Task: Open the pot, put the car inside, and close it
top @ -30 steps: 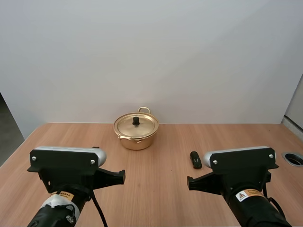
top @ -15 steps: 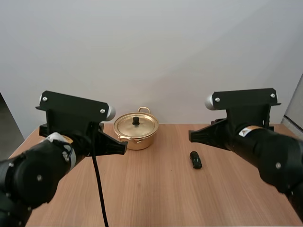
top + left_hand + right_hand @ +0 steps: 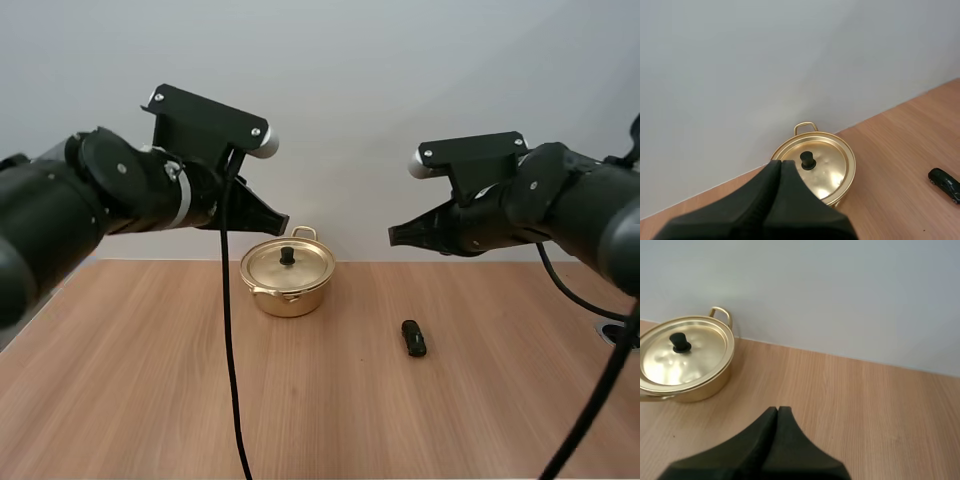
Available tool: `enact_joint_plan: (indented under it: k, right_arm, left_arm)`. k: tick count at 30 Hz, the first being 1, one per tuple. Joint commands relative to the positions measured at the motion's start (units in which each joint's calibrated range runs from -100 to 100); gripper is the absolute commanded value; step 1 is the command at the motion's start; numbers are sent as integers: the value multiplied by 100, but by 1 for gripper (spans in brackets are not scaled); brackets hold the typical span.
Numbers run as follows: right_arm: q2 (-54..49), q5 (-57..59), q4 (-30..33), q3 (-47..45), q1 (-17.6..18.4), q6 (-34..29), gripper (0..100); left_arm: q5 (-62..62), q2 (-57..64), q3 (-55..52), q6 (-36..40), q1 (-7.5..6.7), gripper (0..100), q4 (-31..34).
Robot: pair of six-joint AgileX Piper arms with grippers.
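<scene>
A gold pot (image 3: pixel 287 281) stands at the back middle of the table, its lid (image 3: pixel 287 264) on and a black knob (image 3: pixel 287 255) on top. A small black toy car (image 3: pixel 414 337) lies on the wood to the pot's right. My left gripper (image 3: pixel 779 164) is shut, its fingers together as one dark wedge, high above the table just short of the pot (image 3: pixel 815 167); the car (image 3: pixel 946 183) lies off to the side. My right gripper (image 3: pixel 777 410) is shut too, raised over bare table right of the pot (image 3: pixel 684 357). Both arms hang high in the high view.
The wooden table (image 3: pixel 320 420) runs to a plain white wall behind the pot. A round grey grommet (image 3: pixel 620 333) sits at the table's right edge.
Both arms have risen from low near the table's front edge to high above it and reached forward toward the pot. Pot and car have not moved.
</scene>
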State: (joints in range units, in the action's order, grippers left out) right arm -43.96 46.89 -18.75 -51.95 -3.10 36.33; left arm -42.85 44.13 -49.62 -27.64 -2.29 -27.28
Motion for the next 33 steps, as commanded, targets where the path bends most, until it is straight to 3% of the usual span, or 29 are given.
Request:
enact_joint_plan:
  k: [1, 3, 4, 5, 7, 9, 10, 11, 12, 18, 33]
  right_arm:
    - [1358, -111, -42, 8, 5, 59, 0]
    - [1580, -260, -66, 8, 5, 163, 0]
    - [1708, -348, -107, 8, 5, 204, 0]
    - [1840, -443, -107, 8, 5, 204, 9]
    - [2090, -705, -107, 8, 16, 230, 33]
    - [2363, -976, -107, 8, 60, 356, 67]
    - [2472, -1088, -107, 8, 99, 442, 84]
    - [2595, -1228, -107, 8, 145, 524, 97]
    - [2708, -1349, -107, 8, 187, 540, 100]
    - [3278, -1817, -22, 120, 452, 540, 95]
    - [3556, -1289, -200, 603, 452, 540, 95]
  left_arm:
    - [-179, -2482, 541, -121, 0, 0, -9]
    - [-368, -2890, 814, -234, 0, 6, -9]
    - [-485, -3080, 956, -316, 0, 14, -20]
    - [-581, -3266, 1097, -376, 0, 25, -30]
    - [-661, -3583, 1353, -385, 0, 55, -45]
    - [-682, -3907, 1560, -385, 0, 86, -100]
    - [-698, -4028, 1640, -385, 0, 94, -148]
    - [-733, -4178, 1748, -385, 0, 97, -162]
    - [-801, -4295, 1840, -385, 0, 96, -162]
    - [-959, -4991, 2377, -385, 0, 90, -320]
    - [-956, -5807, 3122, -460, -178, 90, -425]
